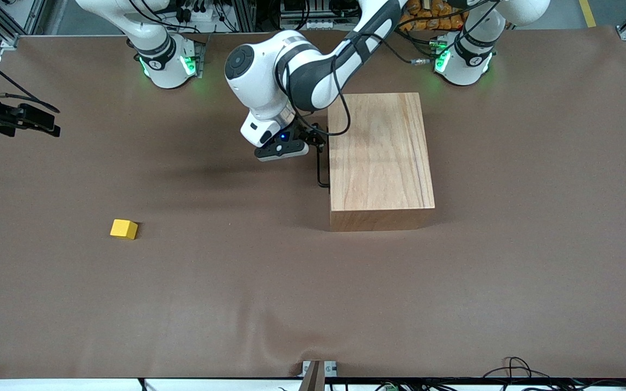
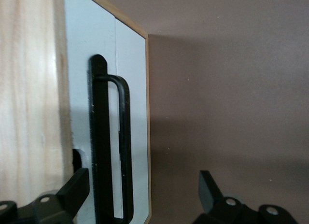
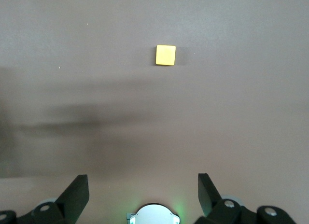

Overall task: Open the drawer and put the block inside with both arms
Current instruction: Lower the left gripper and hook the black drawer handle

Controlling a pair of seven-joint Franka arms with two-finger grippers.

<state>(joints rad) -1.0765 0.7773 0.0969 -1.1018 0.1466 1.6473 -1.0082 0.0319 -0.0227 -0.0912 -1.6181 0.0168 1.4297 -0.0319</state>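
Observation:
The wooden box [image 1: 381, 152] stands in the middle of the table with its drawer pushed in. The drawer's pale front panel [image 2: 133, 89] faces the right arm's end of the table and carries a black wire handle [image 1: 321, 163] [image 2: 124, 137]. My left gripper [image 1: 318, 142] [image 2: 142, 180] is at that handle, open, with the wire between its fingers and close to one fingertip [image 2: 77, 183]. The yellow block [image 1: 124, 228] [image 3: 165, 55] lies alone on the brown mat, nearer the front camera and toward the right arm's end. My right gripper [image 1: 47, 124] [image 3: 143, 188] hangs open and empty, high over that end of the table.
A brown mat [image 1: 313, 298] covers the whole table. The two green-lit arm bases [image 1: 169, 62] [image 1: 462, 60] stand along the edge farthest from the front camera. Cables lie off the mat's edge nearest that camera.

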